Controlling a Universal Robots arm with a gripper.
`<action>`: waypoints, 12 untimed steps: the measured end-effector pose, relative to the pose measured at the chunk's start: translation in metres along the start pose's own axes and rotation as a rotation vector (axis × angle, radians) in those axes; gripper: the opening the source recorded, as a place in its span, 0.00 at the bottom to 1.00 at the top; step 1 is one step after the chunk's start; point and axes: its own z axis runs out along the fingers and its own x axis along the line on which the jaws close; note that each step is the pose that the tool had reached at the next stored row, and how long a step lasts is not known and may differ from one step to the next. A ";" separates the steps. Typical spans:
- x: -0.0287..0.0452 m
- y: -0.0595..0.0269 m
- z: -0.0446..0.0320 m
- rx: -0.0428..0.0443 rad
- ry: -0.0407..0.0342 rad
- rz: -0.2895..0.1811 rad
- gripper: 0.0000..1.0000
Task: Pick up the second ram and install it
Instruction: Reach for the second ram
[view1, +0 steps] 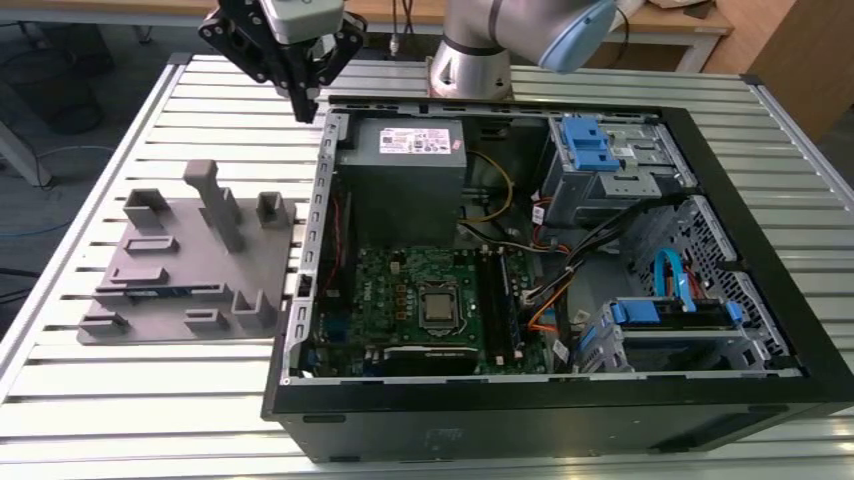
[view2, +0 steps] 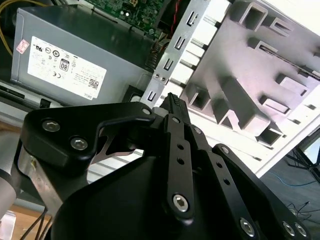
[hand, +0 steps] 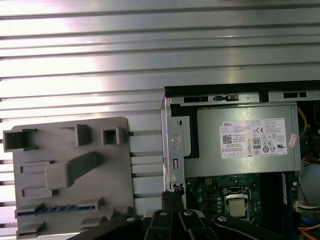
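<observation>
Exterior view: found the jaws pinched narrow and empty, hanging over the 11 o'clock corner of the open computer case (view1: 534, 425), just beside the power supply (view1: 400, 178). Spotted the second ram (view1: 158, 292) well apart from them, seated in a slot toward the 6 o'clock end of the grey holder tray (view1: 167, 322), at 9 o'clock of the case on the slatted counter (view1: 134, 400). In the first wrist view, saw its blue strip between two low tray blocks.
</observation>
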 end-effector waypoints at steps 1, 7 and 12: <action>0.0020 -0.0006 -0.0001 0.0000 0.0000 0.000 0.11; 0.0136 -0.0057 -0.0003 0.0000 0.0000 0.000 0.11; 0.0225 -0.0093 -0.0004 0.0001 0.0001 0.000 0.11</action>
